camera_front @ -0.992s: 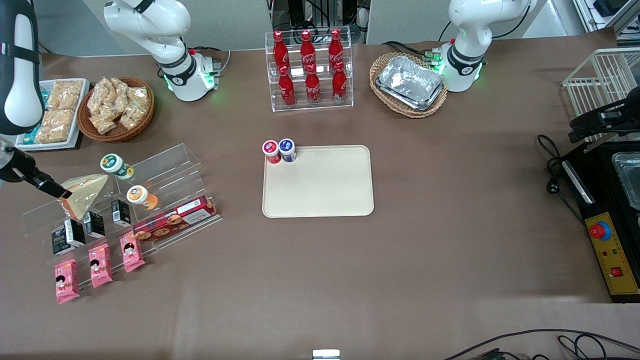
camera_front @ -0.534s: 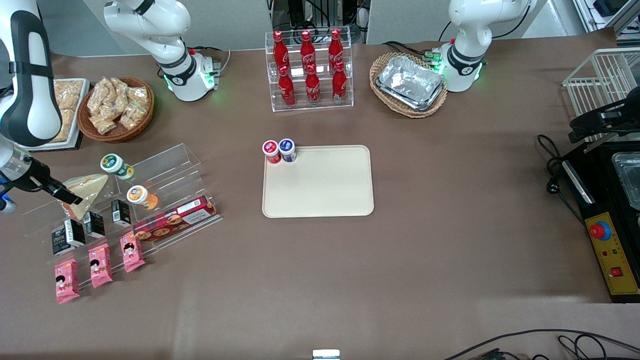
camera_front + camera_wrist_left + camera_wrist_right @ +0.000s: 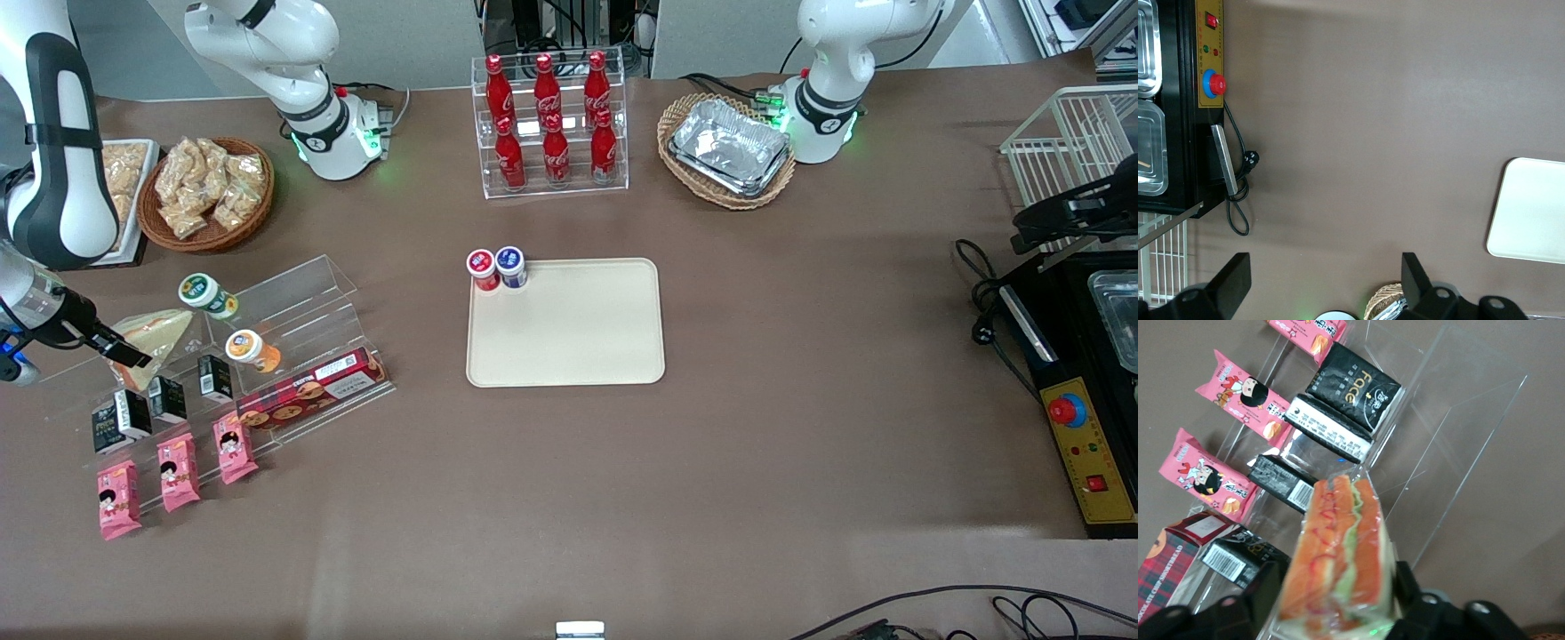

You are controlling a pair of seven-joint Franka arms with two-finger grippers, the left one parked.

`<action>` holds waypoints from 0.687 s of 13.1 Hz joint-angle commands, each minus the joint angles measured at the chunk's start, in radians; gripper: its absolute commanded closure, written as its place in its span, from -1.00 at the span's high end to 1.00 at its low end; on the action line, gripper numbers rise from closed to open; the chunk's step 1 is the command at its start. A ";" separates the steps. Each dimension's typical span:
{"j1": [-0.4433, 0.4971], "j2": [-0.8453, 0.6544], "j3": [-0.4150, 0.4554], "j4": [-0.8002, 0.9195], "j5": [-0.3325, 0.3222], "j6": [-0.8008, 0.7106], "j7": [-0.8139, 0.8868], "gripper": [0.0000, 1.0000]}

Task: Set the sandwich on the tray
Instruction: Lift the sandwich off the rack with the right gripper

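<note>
Fingers of the pincer [image 3: 1338,600] sit spread on either side of the sandwich [image 3: 1338,567], one on each bread face, with no squeeze visible; the wedge rests on the clear acrylic rack [image 3: 293,293] at the working arm's end of the bench, its point aimed toward the tray [image 3: 569,351]. One sandwich, one tray, and two small jars [image 3: 497,268] at the tray's corner farthest from the front camera.
</note>
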 commanded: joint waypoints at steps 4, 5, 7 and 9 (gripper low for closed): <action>-0.004 0.001 0.007 0.018 -0.013 0.006 -0.042 -0.12; -0.008 0.001 0.007 0.038 -0.013 -0.001 -0.061 -0.12; -0.010 0.001 0.007 0.099 -0.013 -0.079 -0.085 -0.12; -0.007 0.002 0.007 0.194 -0.013 -0.190 -0.127 -0.11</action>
